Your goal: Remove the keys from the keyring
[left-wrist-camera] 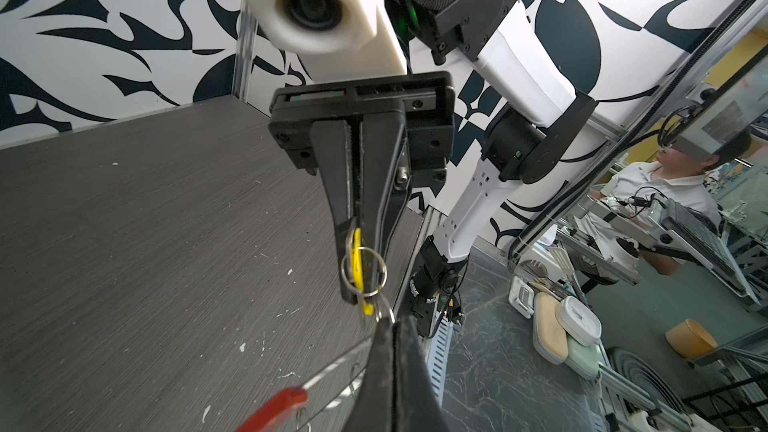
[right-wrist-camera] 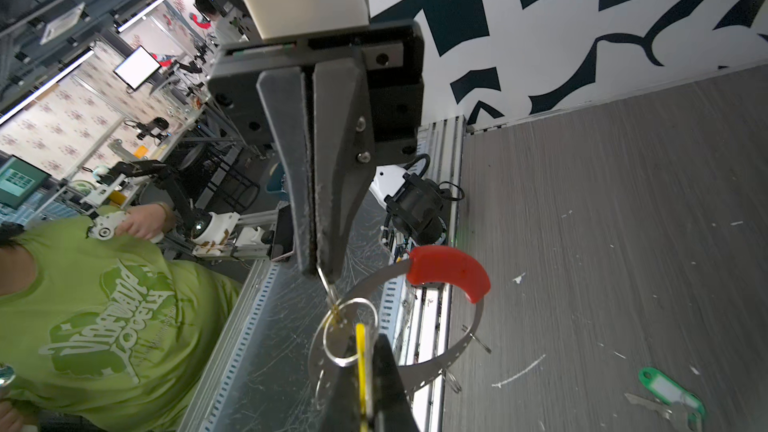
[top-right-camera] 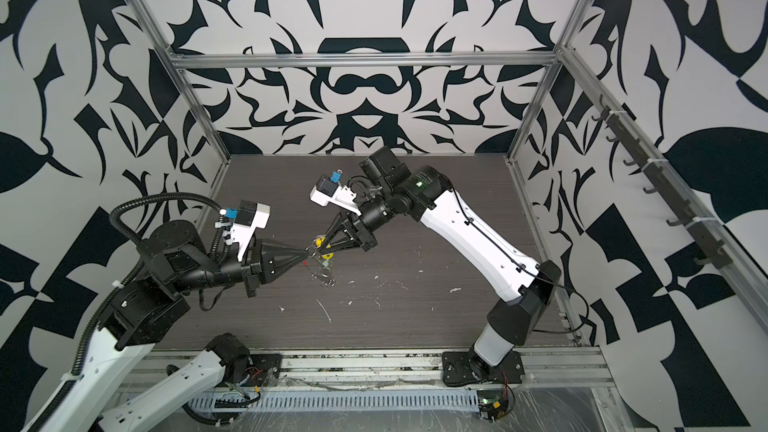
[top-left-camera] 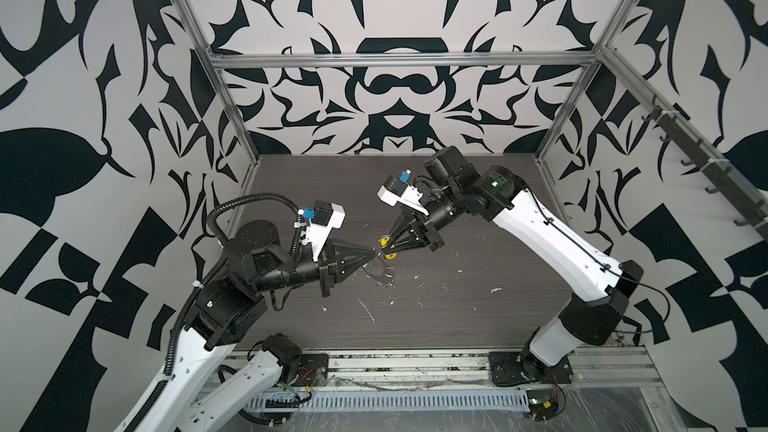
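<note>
Right jaws pinching the yellow key (left-wrist-camera: 356, 253) mid-frame, left jaws pressed together on a small silver ring (right-wrist-camera: 328, 284), red-sleeved keyring (right-wrist-camera: 449, 270) just beside, green key (right-wrist-camera: 669, 392) lying on worktop (right-wrist-camera: 623, 201), lower right.

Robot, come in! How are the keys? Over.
Left gripper shut on small silver ring. Right gripper shut on yellow key. Green key off keyring, on table. Nothing blocking.

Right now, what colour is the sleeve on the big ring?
Red sleeve, clearest in right wrist view.
</note>
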Robot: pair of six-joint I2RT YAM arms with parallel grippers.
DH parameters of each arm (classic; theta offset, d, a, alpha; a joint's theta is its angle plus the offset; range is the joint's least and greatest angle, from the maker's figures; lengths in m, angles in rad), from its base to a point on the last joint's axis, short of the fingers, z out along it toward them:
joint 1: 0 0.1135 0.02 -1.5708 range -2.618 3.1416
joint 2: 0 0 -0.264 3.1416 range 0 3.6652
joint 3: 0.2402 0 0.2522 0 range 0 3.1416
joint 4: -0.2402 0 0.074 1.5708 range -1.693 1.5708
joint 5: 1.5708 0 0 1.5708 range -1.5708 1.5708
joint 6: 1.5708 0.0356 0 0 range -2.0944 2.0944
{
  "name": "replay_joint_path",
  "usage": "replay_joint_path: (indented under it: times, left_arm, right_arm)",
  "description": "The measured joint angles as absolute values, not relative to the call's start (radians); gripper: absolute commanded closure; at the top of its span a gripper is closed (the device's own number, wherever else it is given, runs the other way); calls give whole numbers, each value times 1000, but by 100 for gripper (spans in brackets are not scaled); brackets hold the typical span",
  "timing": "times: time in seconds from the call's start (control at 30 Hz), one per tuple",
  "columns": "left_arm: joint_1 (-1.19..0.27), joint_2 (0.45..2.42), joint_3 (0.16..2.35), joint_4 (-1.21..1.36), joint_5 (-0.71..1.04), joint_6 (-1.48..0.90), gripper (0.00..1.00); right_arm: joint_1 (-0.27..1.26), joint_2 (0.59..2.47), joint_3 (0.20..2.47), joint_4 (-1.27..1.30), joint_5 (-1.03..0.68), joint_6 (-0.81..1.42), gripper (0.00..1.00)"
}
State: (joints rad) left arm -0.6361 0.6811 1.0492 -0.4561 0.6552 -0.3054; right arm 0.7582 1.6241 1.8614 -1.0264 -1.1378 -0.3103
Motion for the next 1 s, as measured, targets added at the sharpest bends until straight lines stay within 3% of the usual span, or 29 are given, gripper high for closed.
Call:
replay_joint_path:
  times: [0.4,1.0]
  left_arm:
    - [-641,717,1069,-484,728,-287,100]
    - [-642,768,1087,-515,788,-278,100]
  right_arm:
    - [800,1684,2054,-1266,-999,-479,100]
    - [828,1730,2187,-1403,-878,-567,100]
